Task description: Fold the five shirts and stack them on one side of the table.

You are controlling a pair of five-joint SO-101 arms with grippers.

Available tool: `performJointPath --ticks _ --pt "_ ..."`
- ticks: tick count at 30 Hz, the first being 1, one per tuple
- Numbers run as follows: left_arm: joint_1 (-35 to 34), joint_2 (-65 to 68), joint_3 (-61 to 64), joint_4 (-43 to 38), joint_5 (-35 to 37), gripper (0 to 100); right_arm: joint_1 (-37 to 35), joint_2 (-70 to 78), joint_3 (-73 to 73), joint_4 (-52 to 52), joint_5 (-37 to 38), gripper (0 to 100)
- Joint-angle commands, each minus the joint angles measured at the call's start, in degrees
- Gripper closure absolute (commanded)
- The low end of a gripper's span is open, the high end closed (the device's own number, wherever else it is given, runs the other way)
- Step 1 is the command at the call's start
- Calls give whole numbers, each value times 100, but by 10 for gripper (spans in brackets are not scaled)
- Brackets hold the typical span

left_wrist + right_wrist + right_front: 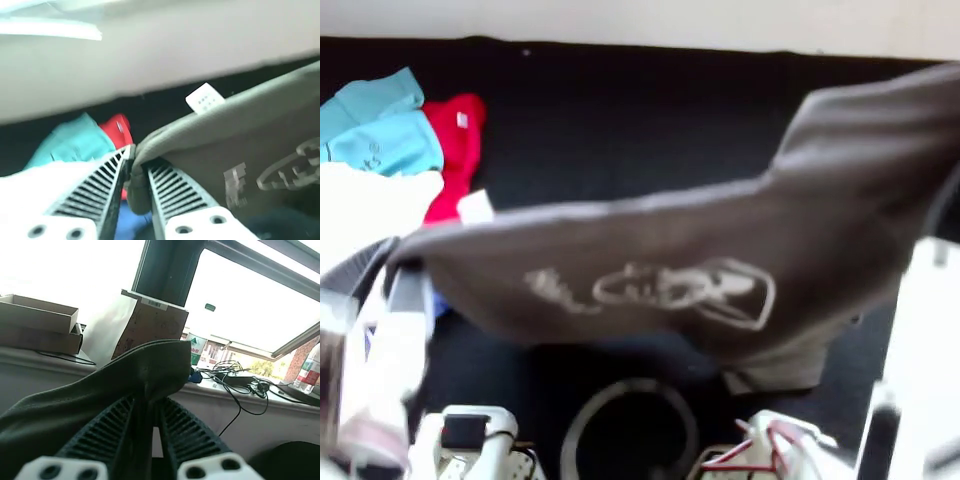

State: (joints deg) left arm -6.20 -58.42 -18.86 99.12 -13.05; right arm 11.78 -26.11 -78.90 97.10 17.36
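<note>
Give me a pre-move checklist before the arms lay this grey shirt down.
1. Left jaws shut on the grey shirt: ok.
2. Right jaws shut on its other end: ok.
3. Shirt stretched between both arms, print facing the high view: ok.
4. Lower hem clear of the table: cannot tell.
5. Bare black table beyond the shirt for laying it down: ok.
6. Teal shirt and red shirt at the far left corner already folded: cannot tell.

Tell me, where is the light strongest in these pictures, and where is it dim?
Right wrist view: daylight through the window burns out to white behind the grey shirt, which reads as a dark shape. High view: the black table is dim, while the pale wall is bright. Left wrist view: even light, with shade under the grey shirt.
</note>
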Motion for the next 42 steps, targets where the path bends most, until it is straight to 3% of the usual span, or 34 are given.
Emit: performJointPath --ticks 1,11,18,33,42 --pt "-84 -321 22 -105 0 992 57 -444 -66 -31 -26 993" --pt "-84 -558 40 -114 0 992 75 -804 -4 -479 -26 993" --pt "-75 -268 409 -369 -26 992 48 -453 1182 -523 -53 993" --pt "-40 2686 1631 -2743 -9 992 48 1622 3855 -2774 -70 993" --pt "-40 4593 1604 -4273 -26 992 -31 3398 4154 -4664 -62 993"
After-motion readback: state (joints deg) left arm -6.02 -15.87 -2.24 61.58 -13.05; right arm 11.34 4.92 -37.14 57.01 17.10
